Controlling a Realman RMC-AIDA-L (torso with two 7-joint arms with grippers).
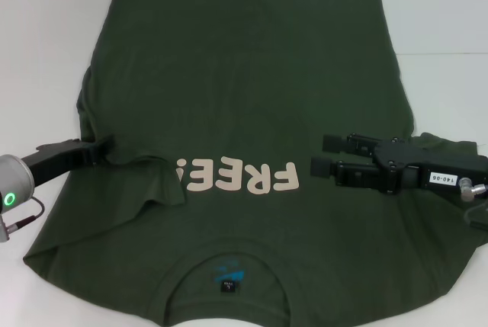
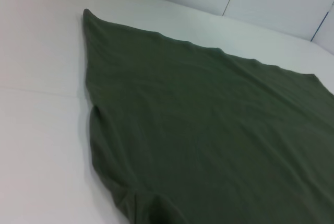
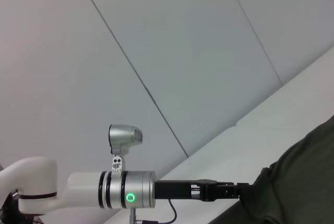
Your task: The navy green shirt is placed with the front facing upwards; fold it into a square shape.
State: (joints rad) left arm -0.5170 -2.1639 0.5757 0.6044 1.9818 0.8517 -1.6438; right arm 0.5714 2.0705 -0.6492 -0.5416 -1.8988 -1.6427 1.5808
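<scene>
The navy green shirt (image 1: 252, 83) lies flat on the white table, collar toward me, with its cream "FREE!" lettering (image 1: 236, 178) face up. My left gripper (image 1: 107, 144) is at the shirt's left edge, closing on the sleeve fabric, which is pulled inward into a raised fold (image 1: 152, 178). The right wrist view shows that same left gripper (image 3: 229, 190) meeting the shirt (image 3: 302, 182). Over the shirt's right side hovers my right gripper (image 1: 322, 154), open, holding nothing, fingers pointing left. The left wrist view shows only the shirt (image 2: 209, 130) body running to its hem.
The white table (image 1: 46, 52) shows bare on both sides of the shirt and beyond the hem. The collar with its blue logo and black tag (image 1: 229, 280) lies at the near edge. White wall panels (image 3: 182, 51) stand behind the table.
</scene>
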